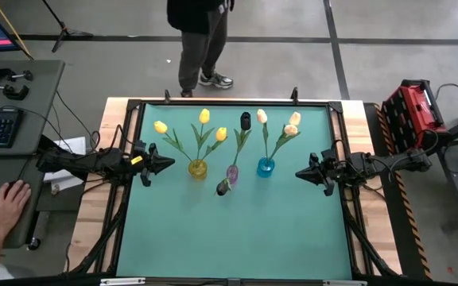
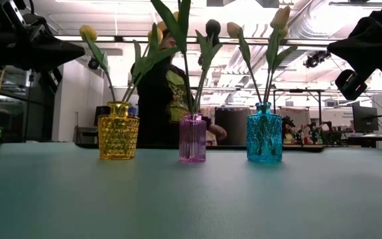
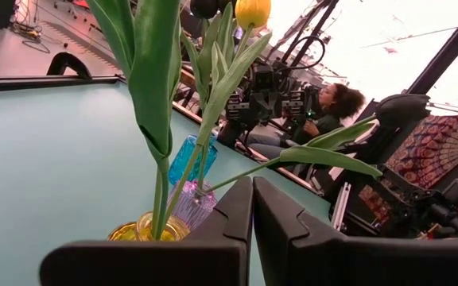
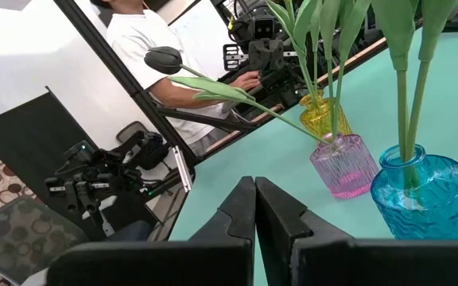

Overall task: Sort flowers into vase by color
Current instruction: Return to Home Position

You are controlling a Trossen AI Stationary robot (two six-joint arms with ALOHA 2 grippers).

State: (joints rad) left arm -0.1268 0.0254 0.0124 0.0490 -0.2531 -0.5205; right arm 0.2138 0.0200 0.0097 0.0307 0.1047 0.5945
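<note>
Three small glass vases stand in a row mid-table: a yellow vase (image 1: 198,168), a purple vase (image 1: 232,171) and a blue vase (image 1: 265,167). Yellow tulips (image 1: 204,116) stand with their stems in the yellow vase (image 2: 118,138). A dark tulip (image 1: 246,120) stands in the purple vase (image 2: 193,137), and a second dark head (image 1: 223,187) leans out toward the near edge. Peach tulips (image 1: 294,119) stand in the blue vase (image 2: 264,137). My left gripper (image 1: 168,164) hovers shut left of the vases, my right gripper (image 1: 299,171) shut to their right; both point level at the row and hold nothing.
A person (image 1: 201,40) stands beyond the table's far edge, and a hand (image 1: 6,205) rests at a desk to the left. A red toolbox (image 1: 412,111) sits off the right side. A black frame (image 1: 133,107) borders the teal mat; open mat lies toward the near edge.
</note>
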